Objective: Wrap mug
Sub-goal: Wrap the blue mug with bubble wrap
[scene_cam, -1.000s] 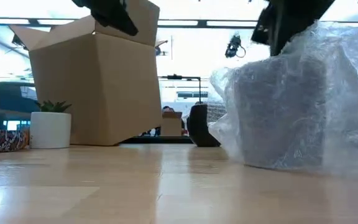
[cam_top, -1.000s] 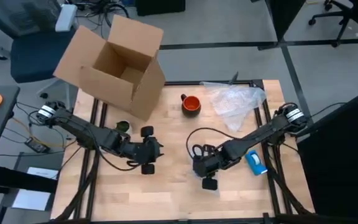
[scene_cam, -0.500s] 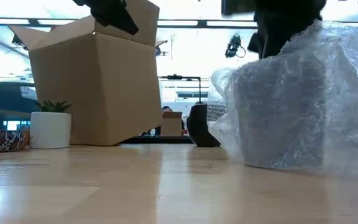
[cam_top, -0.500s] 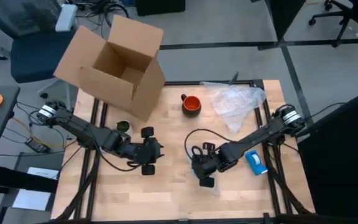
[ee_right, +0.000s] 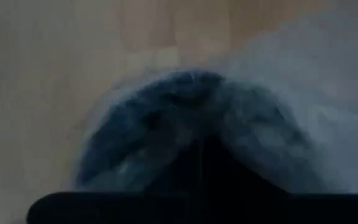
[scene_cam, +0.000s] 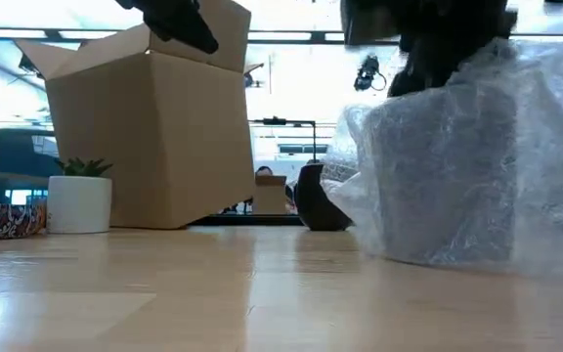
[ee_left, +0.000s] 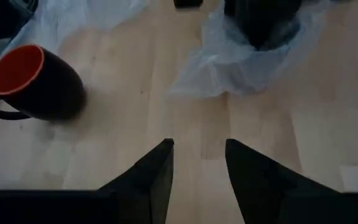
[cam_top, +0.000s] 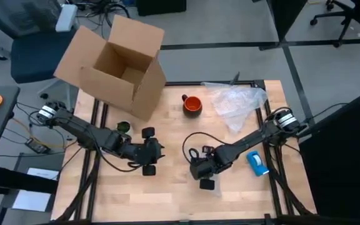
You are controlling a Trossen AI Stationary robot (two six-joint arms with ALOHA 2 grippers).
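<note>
The mug (cam_top: 192, 104), orange inside and dark outside, stands upright on the table's far middle; the left wrist view also shows the mug (ee_left: 33, 81). A crumpled clear plastic wrap (cam_top: 236, 103) lies to its right. My right gripper (cam_top: 195, 169), near the table's middle, is shut on more clear wrap (scene_cam: 448, 166), which is wrapped around a solid, cup-shaped thing below it. My left gripper (ee_left: 197, 162) hovers open and holding nothing left of the middle, pointing toward the mug and the right gripper. My right gripper holds the clear wrap by a bunched upper part (ee_left: 253, 59), which gathers around its fingers. The wrap itself hides the exact place of contact. The wrap surrounds the solid thing below the gripper, and its lower part (scene_cam: 438, 256) rests on the table.
An open cardboard box (cam_top: 114, 65) stands tilted at the far left corner. A blue object (cam_top: 257, 162) lies near the right edge. A small potted plant (scene_cam: 79, 196) sits left of the box. Bare wood (cam_top: 174, 194) stretches along the near edge.
My right gripper has shifted a little toward the table's left edge, taking the bunched wrap with it; the wrap's lower part has stayed on the table.
</note>
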